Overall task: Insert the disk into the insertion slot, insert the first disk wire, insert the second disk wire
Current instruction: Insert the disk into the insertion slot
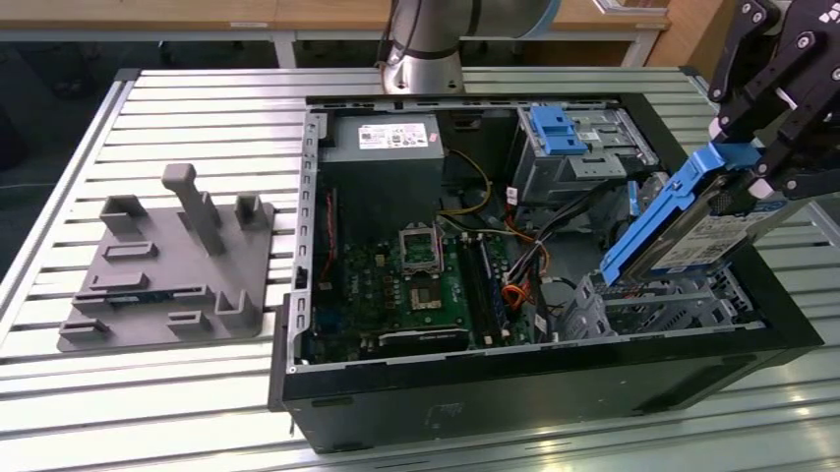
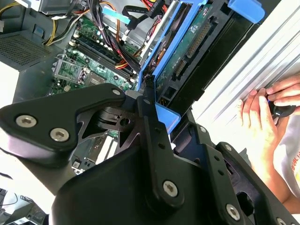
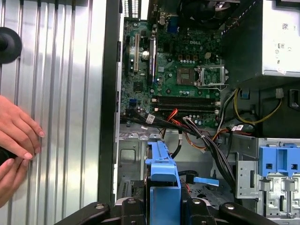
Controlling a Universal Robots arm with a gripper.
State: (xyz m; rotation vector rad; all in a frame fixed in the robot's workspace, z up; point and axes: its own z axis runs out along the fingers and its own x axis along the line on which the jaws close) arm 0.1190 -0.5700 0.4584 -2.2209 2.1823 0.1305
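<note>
The disk [image 1: 702, 241], flat silver metal framed in glossy blue plastic, stands tilted, its lower end at the insertion slot [image 1: 656, 303] of perforated grey sheet metal. The black gripper [image 1: 754, 162] pinches the disk's upper end.

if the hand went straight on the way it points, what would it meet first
Probably the insertion slot: the hand grips the tilted disk, whose lower end is right at its opening. Depth is unclear.

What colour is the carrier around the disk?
Bright blue carrier, clearest in the exterior view.
</note>
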